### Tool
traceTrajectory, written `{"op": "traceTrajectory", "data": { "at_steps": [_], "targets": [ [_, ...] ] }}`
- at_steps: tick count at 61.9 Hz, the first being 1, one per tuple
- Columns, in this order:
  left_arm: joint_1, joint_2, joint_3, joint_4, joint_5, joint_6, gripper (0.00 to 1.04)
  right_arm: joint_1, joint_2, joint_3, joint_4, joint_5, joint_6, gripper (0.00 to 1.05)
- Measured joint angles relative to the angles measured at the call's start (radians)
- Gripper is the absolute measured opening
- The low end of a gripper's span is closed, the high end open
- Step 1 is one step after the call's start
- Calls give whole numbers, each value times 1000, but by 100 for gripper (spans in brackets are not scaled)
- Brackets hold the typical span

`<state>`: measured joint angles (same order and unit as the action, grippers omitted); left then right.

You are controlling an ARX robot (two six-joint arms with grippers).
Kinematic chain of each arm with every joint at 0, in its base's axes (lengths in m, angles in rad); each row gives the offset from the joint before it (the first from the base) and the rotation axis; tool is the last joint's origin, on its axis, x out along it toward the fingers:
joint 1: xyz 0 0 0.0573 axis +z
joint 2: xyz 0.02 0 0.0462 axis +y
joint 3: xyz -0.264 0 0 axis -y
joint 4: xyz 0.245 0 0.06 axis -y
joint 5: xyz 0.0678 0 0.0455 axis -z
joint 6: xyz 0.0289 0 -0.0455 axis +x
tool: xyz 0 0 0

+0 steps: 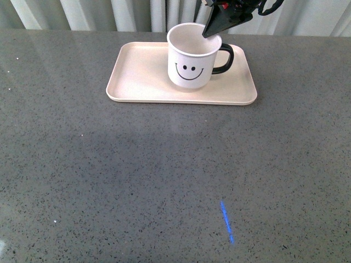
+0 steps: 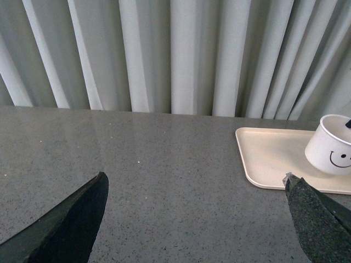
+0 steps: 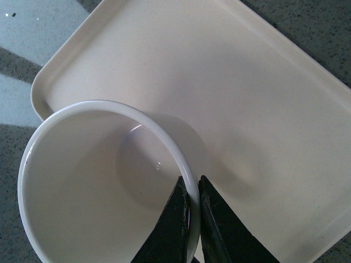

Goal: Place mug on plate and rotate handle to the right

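Note:
The white mug [image 1: 190, 60] with the black smiley face stands upright on the pale pink-beige plate [image 1: 142, 76], right of its middle. Its black handle [image 1: 224, 58] points right in the front view. My right gripper [image 1: 210, 34] comes down from the top and is shut on the mug's rim near the handle, one finger inside and one outside. In the right wrist view the gripper [image 3: 191, 186] pinches the rim of the mug [image 3: 82, 181] above the plate [image 3: 230, 82]. My left gripper [image 2: 194, 183] is open and empty over bare counter, left of the plate [image 2: 269, 159] and mug [image 2: 332, 145].
The plate sits near the far edge of the grey speckled counter [image 1: 164, 175]. Pale curtains [image 2: 164, 55] hang behind it. A short blue light streak [image 1: 226, 221] lies on the counter toward the front right.

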<state>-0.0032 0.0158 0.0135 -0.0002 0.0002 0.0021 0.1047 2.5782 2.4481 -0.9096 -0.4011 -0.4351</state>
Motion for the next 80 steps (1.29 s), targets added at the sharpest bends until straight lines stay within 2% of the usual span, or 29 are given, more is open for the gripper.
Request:
{"op": "traceTrajectory", "data": {
  "at_steps": [16, 76, 80],
  "targets": [
    [0, 0, 0, 0, 0, 0, 96, -1, 59, 109, -66, -11, -31, 2],
    [0, 0, 0, 0, 0, 0, 96, -2, 97, 102, -68, 1, -77, 2],
    [0, 0, 0, 0, 0, 0, 96, -2, 97, 103, -72, 10, -82, 10]
  ]
}}
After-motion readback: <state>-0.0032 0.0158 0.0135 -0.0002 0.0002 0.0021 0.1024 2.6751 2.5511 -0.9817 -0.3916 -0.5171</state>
